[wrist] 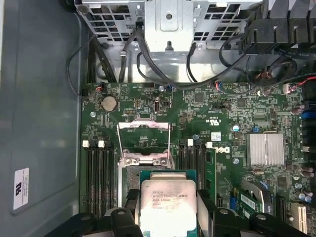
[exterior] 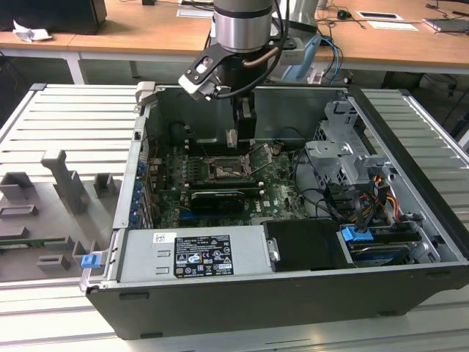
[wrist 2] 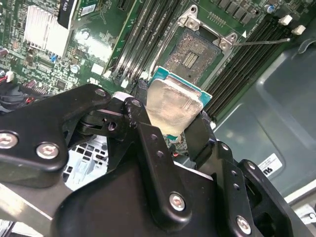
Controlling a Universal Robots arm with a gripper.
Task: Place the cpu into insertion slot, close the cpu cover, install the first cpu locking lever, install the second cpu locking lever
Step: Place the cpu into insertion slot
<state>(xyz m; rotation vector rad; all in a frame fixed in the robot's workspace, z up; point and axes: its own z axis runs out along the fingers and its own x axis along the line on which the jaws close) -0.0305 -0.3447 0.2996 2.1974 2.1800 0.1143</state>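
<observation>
cpu (wrist 2: 173,106): pale metal face, smooth, dull satin sheen; green glossy edge. gripper (wrist 2: 170,121): matt black links, possibly plastic; screws (wrist 2: 177,201) bright polished metal. insertion slot (wrist 2: 190,57): dark grainy bed, shiny metal rim. cpu cover (wrist: 145,159): thin bright sheet metal. case wall (wrist: 39,98): grey, smooth, matt metal.

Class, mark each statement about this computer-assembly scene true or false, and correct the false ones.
1. The black gripper is shut on the small square silvery-faced chip, the cpu. True.
2. The cpu lies seated in the square dark insertion slot. False: the slot is empty; the gripper holds the cpu clear of it.
3. The thin silvery cpu cover with a square window is closed over the slot. False: it is swung open.
4. Long black memory slots flank the insertion slot. True.
</observation>
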